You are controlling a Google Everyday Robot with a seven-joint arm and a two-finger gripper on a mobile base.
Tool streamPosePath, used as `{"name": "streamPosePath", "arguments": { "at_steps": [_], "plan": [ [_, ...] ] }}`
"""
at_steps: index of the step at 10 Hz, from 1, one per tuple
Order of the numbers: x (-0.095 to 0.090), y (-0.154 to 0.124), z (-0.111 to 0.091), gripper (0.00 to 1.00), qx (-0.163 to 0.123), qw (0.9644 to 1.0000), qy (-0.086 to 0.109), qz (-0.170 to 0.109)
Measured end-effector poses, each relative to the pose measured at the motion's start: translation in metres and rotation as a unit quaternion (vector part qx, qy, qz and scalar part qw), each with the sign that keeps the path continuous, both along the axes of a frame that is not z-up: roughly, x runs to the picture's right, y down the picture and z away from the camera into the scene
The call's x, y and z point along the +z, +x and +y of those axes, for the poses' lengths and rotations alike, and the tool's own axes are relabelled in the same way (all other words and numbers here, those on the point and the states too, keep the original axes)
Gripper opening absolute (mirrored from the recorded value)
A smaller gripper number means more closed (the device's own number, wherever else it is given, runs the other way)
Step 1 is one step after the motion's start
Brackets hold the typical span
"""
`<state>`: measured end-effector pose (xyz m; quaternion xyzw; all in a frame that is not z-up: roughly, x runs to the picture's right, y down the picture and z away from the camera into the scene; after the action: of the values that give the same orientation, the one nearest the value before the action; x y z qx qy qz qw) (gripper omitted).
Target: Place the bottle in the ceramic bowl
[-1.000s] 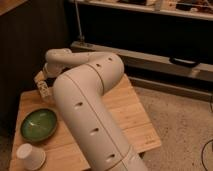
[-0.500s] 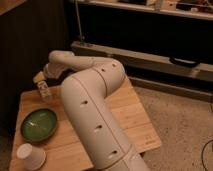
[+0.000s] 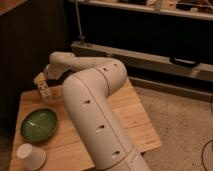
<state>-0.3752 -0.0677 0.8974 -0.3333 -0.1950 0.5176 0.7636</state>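
Camera view shows the hand (image 3: 42, 82) barely shifted at the surface's (image 3: 136, 120) far-left corner, by the bottle (image 3: 45, 92), its grip impossible to tell, so the ceramic bowl (image 3: 39, 124) near the left edge stays empty.

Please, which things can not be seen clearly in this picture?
- Camera view: small whitish plastic bottle at the gripper, over the wooden table's far left corner: label too blurred to read.
- Camera view: table's middle, hidden by the white robot arm.
- Camera view: shelf objects, cut by the top edge.
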Motion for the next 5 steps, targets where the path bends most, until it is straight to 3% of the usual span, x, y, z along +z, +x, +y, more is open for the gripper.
{"name": "streamPosePath", "arguments": {
  "at_steps": [5],
  "plan": [
    [-0.005, -0.004, 0.014, 0.8, -0.011, 0.9999, 0.005, -0.001]
  ]
}}
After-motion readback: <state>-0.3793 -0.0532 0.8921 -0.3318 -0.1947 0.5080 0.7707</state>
